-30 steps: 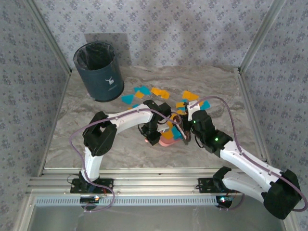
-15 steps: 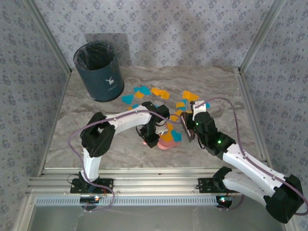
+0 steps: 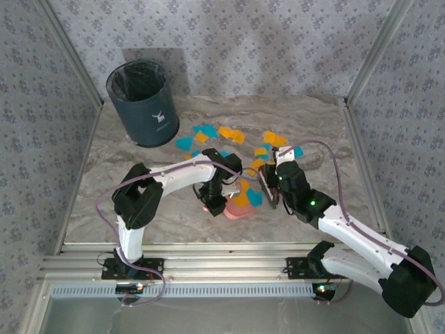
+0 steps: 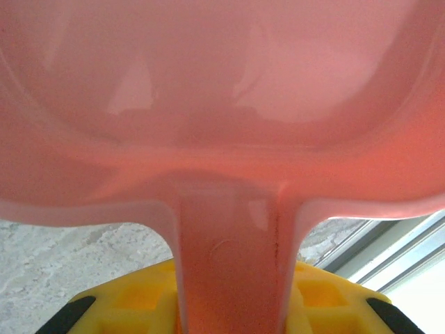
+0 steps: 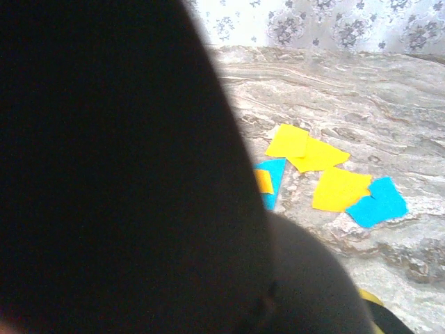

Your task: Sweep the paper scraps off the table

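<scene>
Orange and teal paper scraps (image 3: 208,132) lie scattered on the far middle of the marble table (image 3: 125,174), with more paper scraps (image 5: 339,188) on the marble in the right wrist view. A few scraps (image 3: 243,198) rest on a pink dustpan (image 3: 233,207). My left gripper (image 3: 212,202) is shut on the dustpan's handle (image 4: 229,250), its yellow fingers (image 4: 132,299) either side. My right gripper (image 3: 272,188) stands just right of the pan, shut on a dark brush (image 5: 125,181) that hides its fingers in its own wrist view.
A dark blue bin (image 3: 142,103) with a black liner stands at the back left. Aluminium rails (image 3: 208,250) edge the table in front, and patterned walls close in on both sides. Open marble lies at the left and far right.
The dustpan has slid a little left and toward the near edge with my left gripper. The right gripper with the brush has shifted slightly beside it.
</scene>
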